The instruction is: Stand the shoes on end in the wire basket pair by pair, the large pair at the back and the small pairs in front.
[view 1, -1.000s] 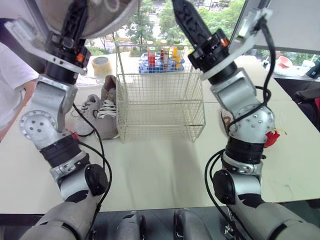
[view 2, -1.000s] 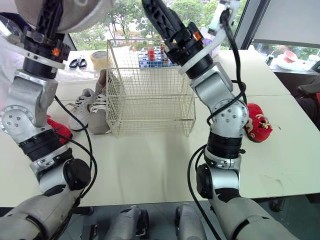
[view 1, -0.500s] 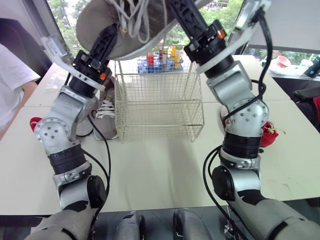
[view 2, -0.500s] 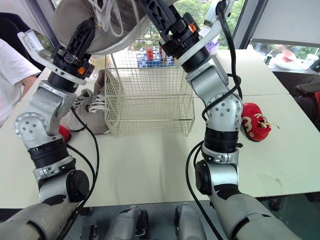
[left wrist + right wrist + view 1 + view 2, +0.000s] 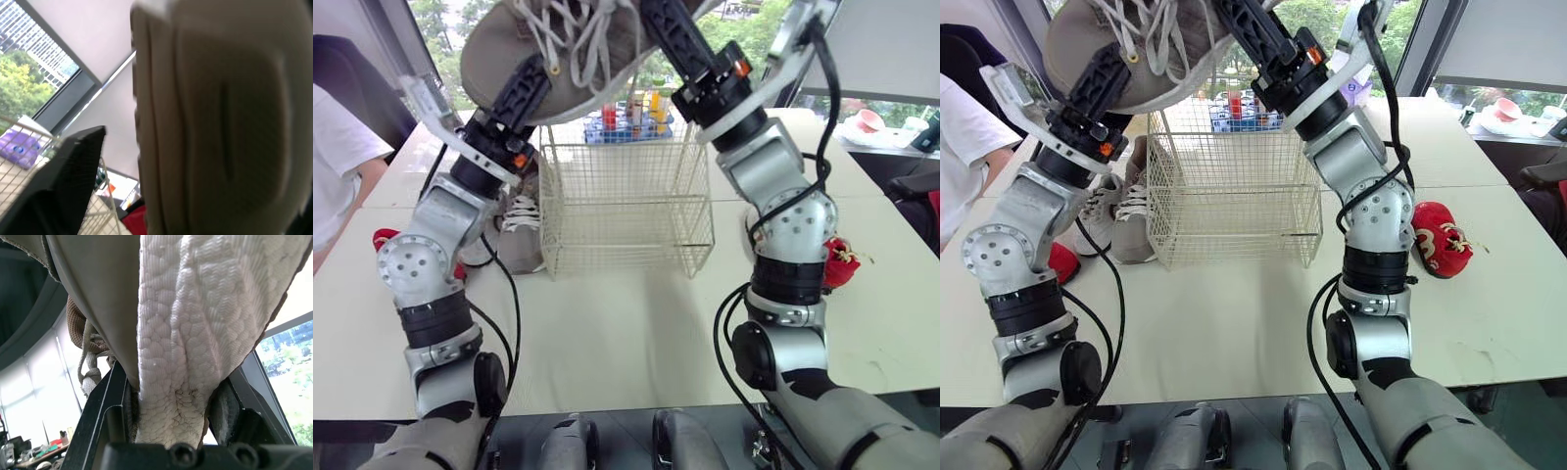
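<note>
My left gripper [image 5: 533, 83] is opening and my right gripper [image 5: 176, 372] is clamping the shoe [image 5: 558, 49] high above the basket [image 5: 626, 211] on the white table [image 5: 626, 333], trees [image 5: 435, 24] showing outside; the right wrist view is showing its ribbed sole [image 5: 176, 308] pinched.

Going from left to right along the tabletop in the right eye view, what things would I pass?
red shoe → grey sneakers → wire basket → second red shoe
</note>
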Action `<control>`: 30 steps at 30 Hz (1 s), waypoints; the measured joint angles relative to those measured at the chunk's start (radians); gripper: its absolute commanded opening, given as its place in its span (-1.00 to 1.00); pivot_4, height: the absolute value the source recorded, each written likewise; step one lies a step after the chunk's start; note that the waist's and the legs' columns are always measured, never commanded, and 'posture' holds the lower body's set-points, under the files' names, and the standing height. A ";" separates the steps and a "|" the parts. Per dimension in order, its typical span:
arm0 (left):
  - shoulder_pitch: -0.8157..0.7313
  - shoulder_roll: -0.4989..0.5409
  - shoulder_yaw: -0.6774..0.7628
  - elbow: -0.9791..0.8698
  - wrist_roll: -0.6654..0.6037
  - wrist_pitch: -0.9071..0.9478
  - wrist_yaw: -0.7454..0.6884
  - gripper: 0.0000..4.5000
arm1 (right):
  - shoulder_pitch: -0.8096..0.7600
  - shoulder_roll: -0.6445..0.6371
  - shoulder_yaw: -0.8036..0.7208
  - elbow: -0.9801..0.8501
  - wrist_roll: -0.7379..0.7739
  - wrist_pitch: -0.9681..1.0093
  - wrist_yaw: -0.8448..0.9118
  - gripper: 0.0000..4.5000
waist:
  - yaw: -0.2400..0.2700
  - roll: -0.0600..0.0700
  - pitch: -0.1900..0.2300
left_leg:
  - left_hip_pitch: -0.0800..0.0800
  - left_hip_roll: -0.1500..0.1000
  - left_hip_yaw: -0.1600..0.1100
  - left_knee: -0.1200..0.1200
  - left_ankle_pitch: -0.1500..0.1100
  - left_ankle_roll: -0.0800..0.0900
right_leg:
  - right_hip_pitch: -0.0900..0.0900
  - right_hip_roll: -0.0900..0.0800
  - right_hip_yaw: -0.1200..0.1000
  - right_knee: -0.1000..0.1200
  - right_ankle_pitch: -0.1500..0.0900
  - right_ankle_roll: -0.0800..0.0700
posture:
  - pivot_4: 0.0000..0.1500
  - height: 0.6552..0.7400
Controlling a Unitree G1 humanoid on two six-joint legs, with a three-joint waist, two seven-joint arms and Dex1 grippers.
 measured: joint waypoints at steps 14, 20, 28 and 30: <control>0.287 0.357 -0.076 -0.404 0.004 0.133 0.074 0.99 | -0.351 -0.497 0.025 0.488 -0.302 -0.212 0.496 -0.28 | -0.001 0.000 0.000 | 0.001 0.000 0.001 -0.001 -0.004 0.007 | 0.000 0.000 0.001 -0.004 0.000 0.000 | 1.00 1.00; 0.486 0.435 -0.025 -0.499 -0.044 0.130 0.090 0.99 | -0.405 -0.536 0.182 0.777 -0.553 -0.422 0.783 -0.28 | -0.015 0.003 0.002 | 0.003 0.001 0.003 -0.003 -0.003 0.005 | -0.002 0.001 0.004 -0.001 -0.001 -0.001 | 1.00 1.00; 0.545 0.456 0.008 -0.507 -0.044 0.062 0.098 0.99 | -0.486 -0.515 0.263 1.069 -0.760 -0.654 0.953 -0.28 | 0.001 0.003 0.002 | 0.001 0.000 0.003 -0.002 -0.001 0.000 | -0.002 -0.001 0.003 -0.002 -0.001 -0.002 | 1.00 1.00; 0.553 0.459 0.008 -0.509 -0.043 0.050 0.100 0.99 | -0.515 -0.505 0.262 1.122 -0.780 -0.666 0.972 -0.28 | 0.000 0.003 0.002 | 0.001 0.000 0.003 -0.002 -0.001 0.000 | -0.002 -0.001 0.003 -0.002 -0.001 -0.002 | 1.00 1.00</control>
